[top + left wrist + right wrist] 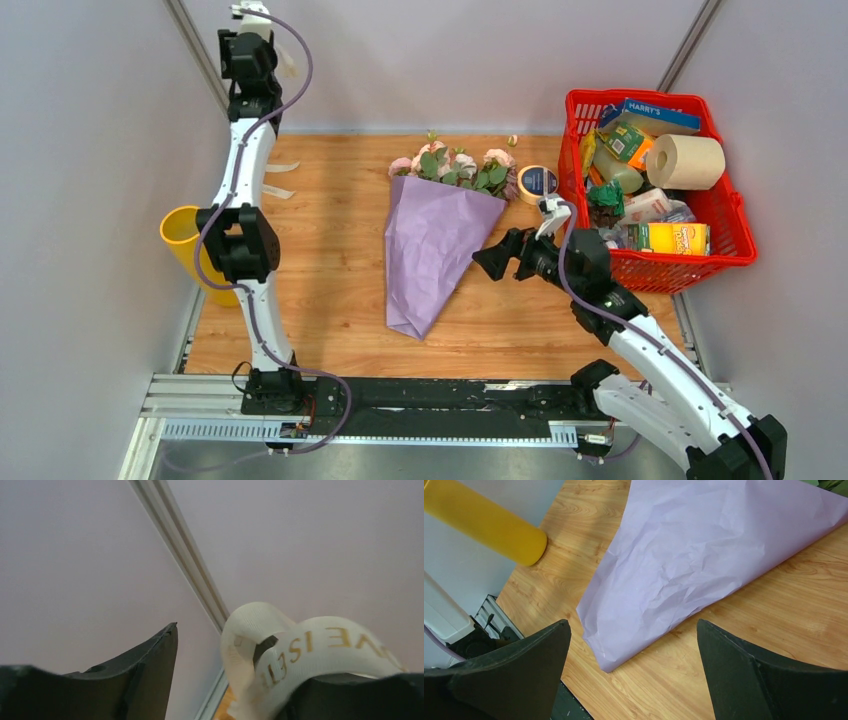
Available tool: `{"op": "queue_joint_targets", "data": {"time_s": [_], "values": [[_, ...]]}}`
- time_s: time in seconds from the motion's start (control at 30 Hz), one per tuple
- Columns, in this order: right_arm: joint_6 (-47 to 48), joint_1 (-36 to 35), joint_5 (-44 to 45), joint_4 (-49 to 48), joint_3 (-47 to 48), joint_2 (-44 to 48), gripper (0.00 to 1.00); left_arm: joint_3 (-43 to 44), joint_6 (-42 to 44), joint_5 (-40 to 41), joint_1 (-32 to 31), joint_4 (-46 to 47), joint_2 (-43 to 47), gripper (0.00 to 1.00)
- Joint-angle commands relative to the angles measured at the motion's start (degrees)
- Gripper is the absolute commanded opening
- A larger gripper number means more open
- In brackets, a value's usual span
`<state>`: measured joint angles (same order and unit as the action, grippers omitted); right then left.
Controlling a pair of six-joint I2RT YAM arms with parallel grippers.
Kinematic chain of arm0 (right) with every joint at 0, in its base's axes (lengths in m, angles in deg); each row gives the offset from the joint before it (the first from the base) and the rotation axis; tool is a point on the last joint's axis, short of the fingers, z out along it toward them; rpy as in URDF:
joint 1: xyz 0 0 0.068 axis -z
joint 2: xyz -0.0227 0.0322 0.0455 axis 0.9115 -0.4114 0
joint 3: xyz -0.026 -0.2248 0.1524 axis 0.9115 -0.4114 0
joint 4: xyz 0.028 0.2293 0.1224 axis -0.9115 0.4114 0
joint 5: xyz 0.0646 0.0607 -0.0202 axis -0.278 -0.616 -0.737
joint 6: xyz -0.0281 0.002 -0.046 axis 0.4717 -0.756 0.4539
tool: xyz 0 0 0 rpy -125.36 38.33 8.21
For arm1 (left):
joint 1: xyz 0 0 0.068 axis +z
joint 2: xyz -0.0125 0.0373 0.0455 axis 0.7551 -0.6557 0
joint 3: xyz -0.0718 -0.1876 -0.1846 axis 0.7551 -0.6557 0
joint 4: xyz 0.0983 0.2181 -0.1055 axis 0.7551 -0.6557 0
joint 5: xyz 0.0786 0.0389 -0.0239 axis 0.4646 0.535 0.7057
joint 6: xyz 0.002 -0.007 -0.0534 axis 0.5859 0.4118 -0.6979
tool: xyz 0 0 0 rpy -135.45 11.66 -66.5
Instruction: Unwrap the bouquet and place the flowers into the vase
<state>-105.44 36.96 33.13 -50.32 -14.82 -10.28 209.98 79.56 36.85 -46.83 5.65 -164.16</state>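
Wooden table holds bouquet (vase at left).

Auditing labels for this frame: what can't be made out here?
- Flowers: the stems are hidden inside the paper in both the top and right wrist views.
- Vase: in the top view its lower part is behind the left arm; in the right wrist view it is cut off by the frame edge.
- Ribbon lettering: in the left wrist view it is folded and partly behind the left fingers.
- Those fingers in the top view: too small, at the top edge.
- Basket: in the top view the lower items are buried.
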Motion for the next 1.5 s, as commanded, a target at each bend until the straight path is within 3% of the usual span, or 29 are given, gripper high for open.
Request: {"op": "queue_joint_targets", "data": {"time_s": [0.0, 0.2, 0.47, 0.63, 0.97, 1.07, 1.33, 1.43, 1.47], "values": [[0.76, -0.16, -1.05, -0.70, 3.32, 0.54, 1.00, 2.79, -3.55, -0.46, 0.26, -4.64, -2.73, 0.68], [1.37, -0.08, -0.70, 1.76, 3.58, 1.77, 1.00, 9.46, -12.58, -8.01, 0.70, -24.65, -2.21, 0.73], [1.02, -0.16, -0.79, 5.27, 3.14, 8.88, 1.00, 8.42, -25.95, -13.29, 3.34, -41.19, 0.43, 0.75], [1.20, -0.08, -0.26, 9.05, 3.23, 13.98, 1.00, 2.36, -28.42, -15.58, 5.53, -44.37, 1.49, 0.77], [-0.39, -0.08, -2.73, 10.99, 3.14, 15.92, 1.00, 6.66, -26.49, -19.45, 5.89, -57.55, 0.69, 0.80], [-1.26, -0.08, -2.29, 11.26, 3.67, 17.14, 1.00, 3.42, -26.84, -22.07, 5.89, -57.74, 2.36, 0.80], [-3.37, -0.16, -1.76, 12.22, 3.15, 22.33, 1.00, 4.82, -30.09, -23.39, 7.20, -60.20, 3.07, 0.81], [-3.55, -0.08, -1.50, 12.57, 2.88, 23.30, 0.99, 2.98, -32.46, -34.09, 10.27, -57.39, 3.77, 0.81], [-3.64, -0.16, -1.41, 12.66, 2.88, 23.39, 0.99, 0.88, -34.99, -41.87, 11.15, -54.78, 4.21, 0.81]]}}
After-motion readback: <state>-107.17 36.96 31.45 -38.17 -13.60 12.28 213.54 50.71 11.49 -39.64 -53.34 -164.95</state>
